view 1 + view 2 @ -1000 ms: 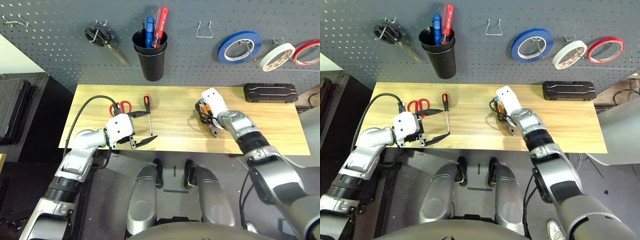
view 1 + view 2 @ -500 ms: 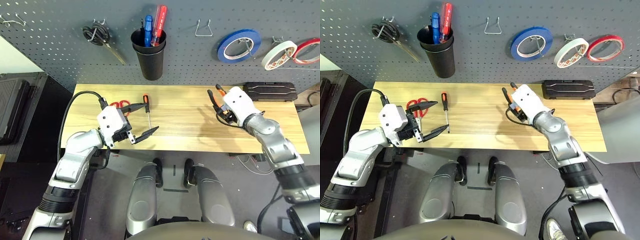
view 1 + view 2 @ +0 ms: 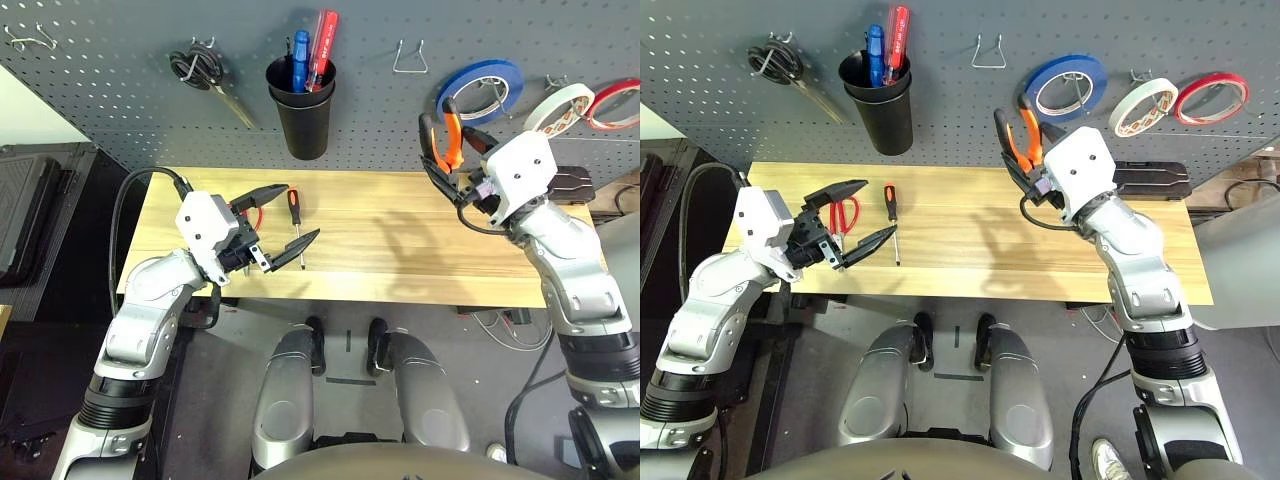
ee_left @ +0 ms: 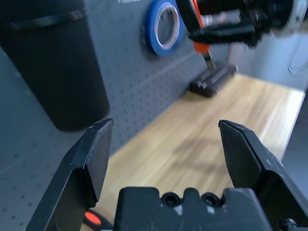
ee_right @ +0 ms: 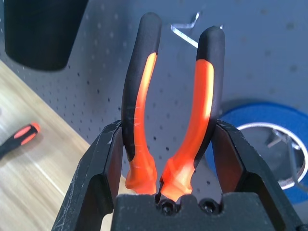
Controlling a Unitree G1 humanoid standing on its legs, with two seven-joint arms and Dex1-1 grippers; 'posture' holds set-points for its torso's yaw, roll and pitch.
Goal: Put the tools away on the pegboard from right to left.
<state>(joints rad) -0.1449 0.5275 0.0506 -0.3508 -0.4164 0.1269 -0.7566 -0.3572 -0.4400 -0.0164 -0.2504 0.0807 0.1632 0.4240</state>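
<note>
My right gripper (image 3: 446, 172) is shut on the orange-and-black pliers (image 3: 448, 130), held handles-up in the air close to the pegboard (image 3: 100, 95), below and right of an empty wire hook (image 3: 407, 57). The right wrist view shows both handles (image 5: 144, 91) rising between my fingers. The cream-white tape roll (image 3: 555, 110) hangs on the pegboard at the right. On the table lie the slim screwdriver (image 3: 296, 218) and the red-handled scissors (image 3: 846, 213). My left gripper (image 3: 876, 208) hovers open high over them, holding nothing.
A black cup (image 3: 300, 110) with screwdrivers hangs on the pegboard, black-handled scissors (image 3: 205, 80) to its left. Blue tape (image 3: 478, 92) and red tape (image 3: 615, 105) hang at the right. A black case (image 3: 572, 185) lies at the wooden table's (image 3: 400, 250) back right.
My right arm has lifted the pliers off the table and swung them up toward the pegboard. My left gripper has risen and moved back over the scissors and screwdriver.
</note>
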